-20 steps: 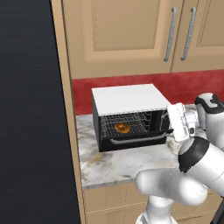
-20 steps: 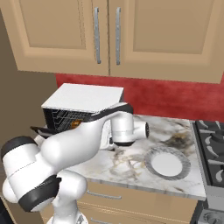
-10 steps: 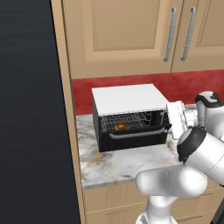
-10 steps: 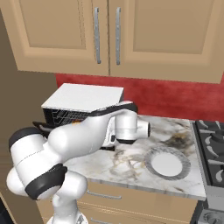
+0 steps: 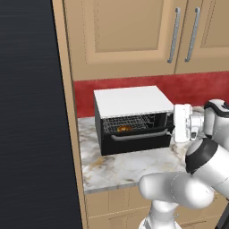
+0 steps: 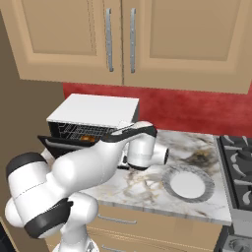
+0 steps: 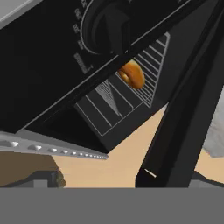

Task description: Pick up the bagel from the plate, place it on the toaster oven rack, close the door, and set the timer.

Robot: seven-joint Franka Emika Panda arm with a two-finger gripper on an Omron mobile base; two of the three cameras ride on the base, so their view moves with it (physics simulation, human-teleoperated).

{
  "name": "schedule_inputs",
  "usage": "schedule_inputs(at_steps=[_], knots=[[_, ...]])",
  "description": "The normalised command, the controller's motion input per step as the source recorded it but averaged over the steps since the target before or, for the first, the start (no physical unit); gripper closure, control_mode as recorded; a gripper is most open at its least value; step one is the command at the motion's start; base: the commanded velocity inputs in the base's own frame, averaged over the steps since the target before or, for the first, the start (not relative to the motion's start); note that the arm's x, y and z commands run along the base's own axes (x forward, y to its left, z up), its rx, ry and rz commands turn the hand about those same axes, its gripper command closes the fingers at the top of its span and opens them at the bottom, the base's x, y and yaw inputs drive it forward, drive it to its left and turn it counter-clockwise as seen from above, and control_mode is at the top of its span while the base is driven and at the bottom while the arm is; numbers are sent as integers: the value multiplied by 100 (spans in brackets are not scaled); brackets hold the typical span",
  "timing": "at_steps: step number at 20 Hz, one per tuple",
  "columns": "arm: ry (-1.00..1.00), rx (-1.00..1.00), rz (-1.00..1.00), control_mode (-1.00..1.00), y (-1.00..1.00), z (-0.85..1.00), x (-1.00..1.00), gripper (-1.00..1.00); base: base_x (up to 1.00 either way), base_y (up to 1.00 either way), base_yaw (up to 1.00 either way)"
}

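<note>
The golden-brown bagel (image 5: 124, 129) (image 6: 88, 139) lies on the toaster oven rack (image 5: 134, 121) (image 6: 74, 131), inside the black oven. In the hand view the bagel (image 7: 132, 74) rests on the rack (image 7: 111, 103), seen through a narrow slit. The door (image 5: 136, 143) (image 6: 56, 144) is tilted up, partly closed, with its silver bar handle across the front. My gripper (image 5: 174, 129) is at the oven's right front corner, by the door's right end, open with nothing between its fingers. The plate (image 6: 188, 183) lies bare on the counter to the right.
A round dial (image 7: 109, 24) on the oven's control panel is close in front of the hand. The oven stands on a marble counter (image 5: 120, 167) under wooden cabinets (image 6: 123, 39). A stove (image 6: 238, 167) is at the right and a dark tall panel (image 5: 31, 116) at the left.
The door has tipped a little further up, narrowing the opening. My arm's elbow has swung while the hand stayed at the oven's right end.
</note>
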Motion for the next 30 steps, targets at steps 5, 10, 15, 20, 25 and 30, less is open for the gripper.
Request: schedule_inputs(at_steps=[5, 10, 15, 20, 25, 30], knots=[[-50, -3, -32, -100, 71, 4, 3, -100, 0, 0, 0], [-53, -9, -40, -100, 92, 9, 38, -100, 0, 0, 0], [-47, -12, -40, -100, 88, 0, 38, -100, 0, 0, 0], [-37, -15, -39, -100, 75, 0, 32, -100, 0, 0, 0], [-22, -17, -32, -100, 47, 0, 4, -100, 0, 0, 0], [-10, -17, -24, -100, 31, 0, -1, -100, 0, 0, 0]])
